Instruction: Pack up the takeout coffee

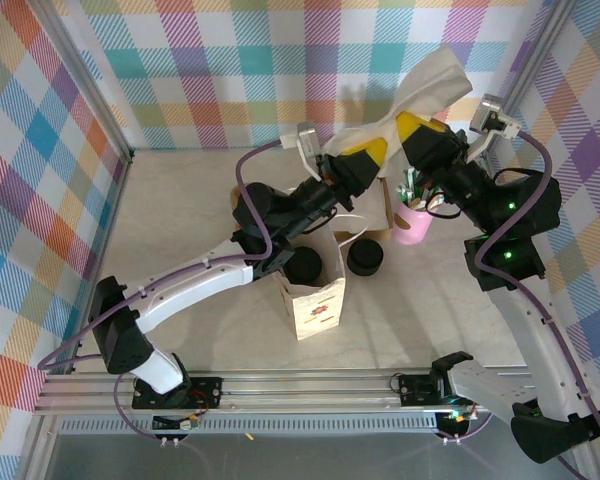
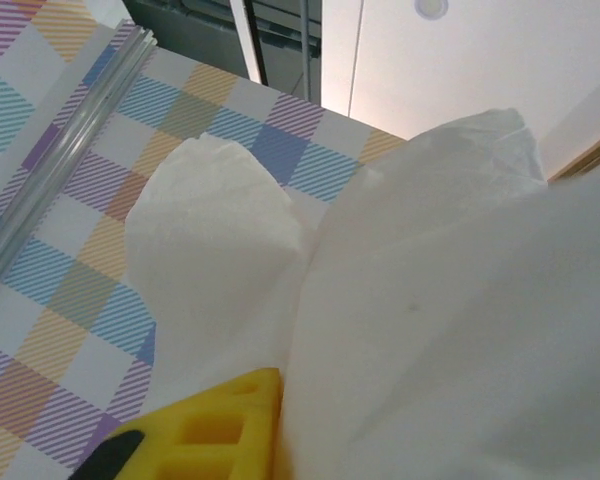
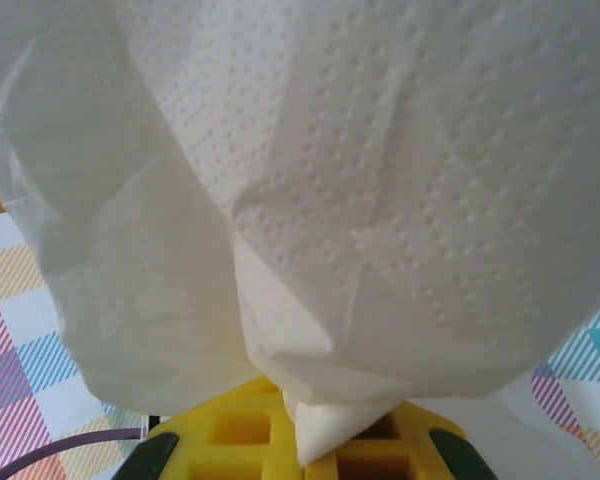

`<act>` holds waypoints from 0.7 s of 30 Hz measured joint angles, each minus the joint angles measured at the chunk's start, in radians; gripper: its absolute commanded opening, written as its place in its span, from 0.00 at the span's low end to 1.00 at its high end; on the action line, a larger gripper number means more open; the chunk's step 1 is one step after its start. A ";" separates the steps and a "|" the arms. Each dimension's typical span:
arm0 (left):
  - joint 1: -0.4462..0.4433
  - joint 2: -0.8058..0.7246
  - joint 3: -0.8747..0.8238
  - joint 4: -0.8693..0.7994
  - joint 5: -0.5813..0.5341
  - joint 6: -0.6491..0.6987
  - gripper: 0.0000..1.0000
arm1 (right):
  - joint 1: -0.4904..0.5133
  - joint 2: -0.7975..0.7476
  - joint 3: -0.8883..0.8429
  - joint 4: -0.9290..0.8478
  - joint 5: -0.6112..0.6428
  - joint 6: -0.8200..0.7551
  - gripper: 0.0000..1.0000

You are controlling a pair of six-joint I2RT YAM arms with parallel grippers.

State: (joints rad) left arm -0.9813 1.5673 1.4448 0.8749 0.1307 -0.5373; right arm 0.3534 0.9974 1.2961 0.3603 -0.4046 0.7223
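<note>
While both arms meet at the back of the table (image 1: pixel 180 220), I see the right gripper (image 1: pixel 412 128) pinching a white napkin (image 1: pixel 420 90) between its yellow fingers, and the left gripper (image 1: pixel 370 152) closed on the napkin's lower edge. The takeout coffee (image 1: pixel 302 265), black lid up, appears to sit in the mouth of the paper bag (image 1: pixel 318 305).

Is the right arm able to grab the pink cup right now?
Probably not yet. The right gripper is shut on the paper napkin, so its grip is already taken. The pink cup stands close by on the table with nothing covering it.
</note>
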 measured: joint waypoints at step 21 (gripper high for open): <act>0.014 -0.137 -0.003 -0.229 0.157 0.216 0.00 | 0.000 -0.024 0.112 -0.167 -0.119 -0.092 0.57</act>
State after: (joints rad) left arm -0.9672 1.4307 1.4422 0.6460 0.2874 -0.3218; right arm 0.3534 0.9730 1.4082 0.1928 -0.5240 0.6308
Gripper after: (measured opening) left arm 0.055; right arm 0.569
